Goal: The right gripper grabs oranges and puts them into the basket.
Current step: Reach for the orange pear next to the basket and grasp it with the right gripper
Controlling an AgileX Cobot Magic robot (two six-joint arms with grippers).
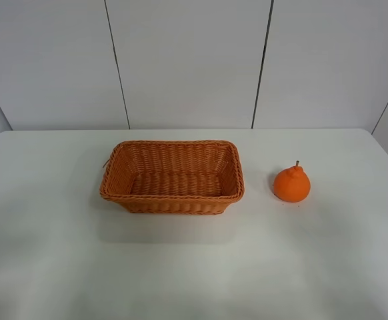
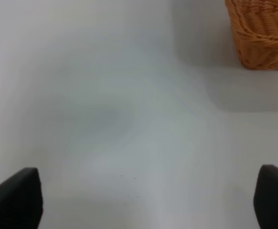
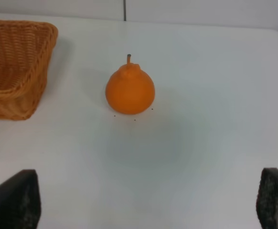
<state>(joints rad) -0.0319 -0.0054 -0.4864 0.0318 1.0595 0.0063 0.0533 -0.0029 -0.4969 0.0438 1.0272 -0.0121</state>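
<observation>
The orange (image 1: 291, 183), round with a knob top and short brown stem, stands upright on the white table to the right of the wicker basket (image 1: 173, 203). The basket is empty and sits mid-table. Neither arm shows in the exterior high view. In the right wrist view the right gripper (image 3: 148, 200) is open, its two black fingertips (image 3: 16, 198) spread wide, with the orange (image 3: 130, 89) well ahead of it and the basket (image 3: 15, 100) off to one side. In the left wrist view the left gripper (image 2: 146, 198) is open and empty over bare table, with a basket corner (image 2: 263, 43) ahead.
The white table (image 1: 194, 267) ends at a back edge below a grey panelled wall (image 1: 187, 60). The table's right back corner lies beyond the orange.
</observation>
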